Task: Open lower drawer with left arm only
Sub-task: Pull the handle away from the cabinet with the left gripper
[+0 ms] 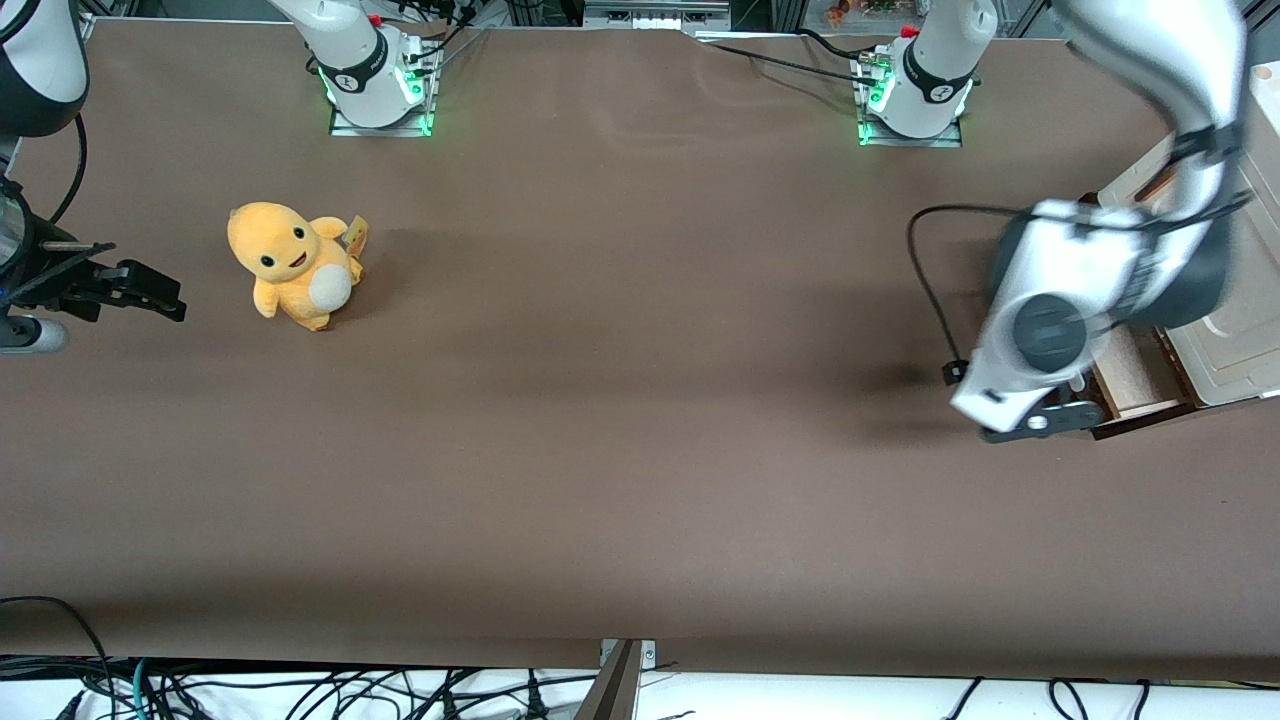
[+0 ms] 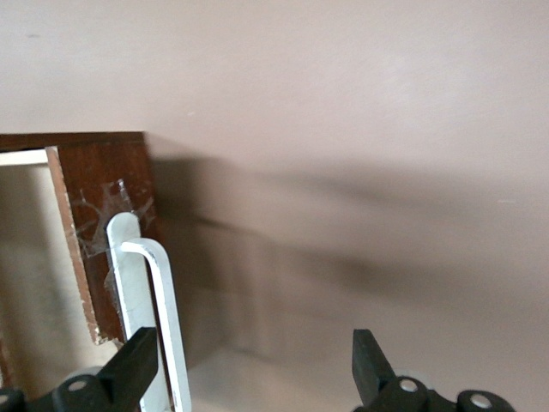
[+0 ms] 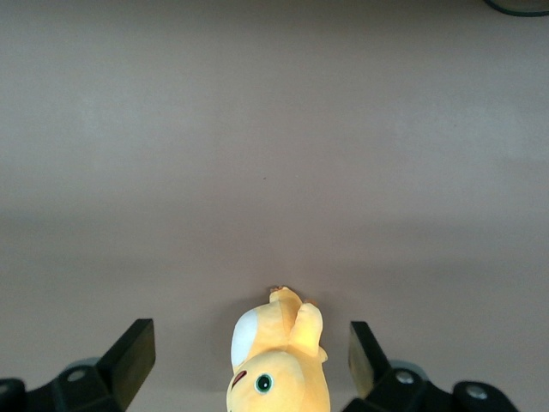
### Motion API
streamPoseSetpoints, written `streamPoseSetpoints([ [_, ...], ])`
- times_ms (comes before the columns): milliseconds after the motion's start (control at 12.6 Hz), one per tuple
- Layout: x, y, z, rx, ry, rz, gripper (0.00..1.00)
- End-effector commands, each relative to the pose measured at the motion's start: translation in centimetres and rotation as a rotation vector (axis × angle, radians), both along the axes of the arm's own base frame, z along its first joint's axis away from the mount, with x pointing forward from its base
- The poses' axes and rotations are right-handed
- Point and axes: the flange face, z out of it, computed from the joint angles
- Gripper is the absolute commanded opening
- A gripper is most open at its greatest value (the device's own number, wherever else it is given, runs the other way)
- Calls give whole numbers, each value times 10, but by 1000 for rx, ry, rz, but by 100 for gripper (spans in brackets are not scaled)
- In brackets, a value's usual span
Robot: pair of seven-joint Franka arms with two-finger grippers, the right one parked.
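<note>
bare table (image 1: 620, 420) around gripper (image 2: 253, 369); drawer handle (image 2: 150, 326) beside one finger.

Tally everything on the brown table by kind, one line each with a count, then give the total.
Plush toys: 1, the yellow plush toy.
Drawer units: 1, the cream cabinet, its lower drawer pulled partly out.
Working end effectors: 1, the left end effector, open at the white bar handle.
Total: 3

One lower drawer (image 1: 1135, 385), pulled out, with one white bar handle (image 2: 154, 318). One left arm (image 1: 1150, 150), one gripper (image 2: 249, 382) at that handle, fingers spread apart. One yellow plush toy (image 1: 293, 264). One brown table (image 1: 620, 420).
</note>
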Motion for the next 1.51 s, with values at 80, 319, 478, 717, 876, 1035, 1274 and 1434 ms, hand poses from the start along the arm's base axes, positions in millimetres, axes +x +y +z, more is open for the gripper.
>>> streamPoseSetpoints([
  [80, -17, 53, 73, -194, -74, -96, 100],
  [319, -34, 68, 121, -235, -93, -279, 100],
  [478, -48, 67, 154, -247, -114, -359, 100],
  [717, -58, 65, 178, -310, -155, -428, 100],
  [876, -60, 65, 179, -310, -135, -432, 100],
  [1035, -61, 64, 180, -301, -130, -440, 100],
  [1274, -66, 66, 178, -306, -100, -427, 100],
  [1434, -67, 67, 177, -308, -92, -424, 100],
])
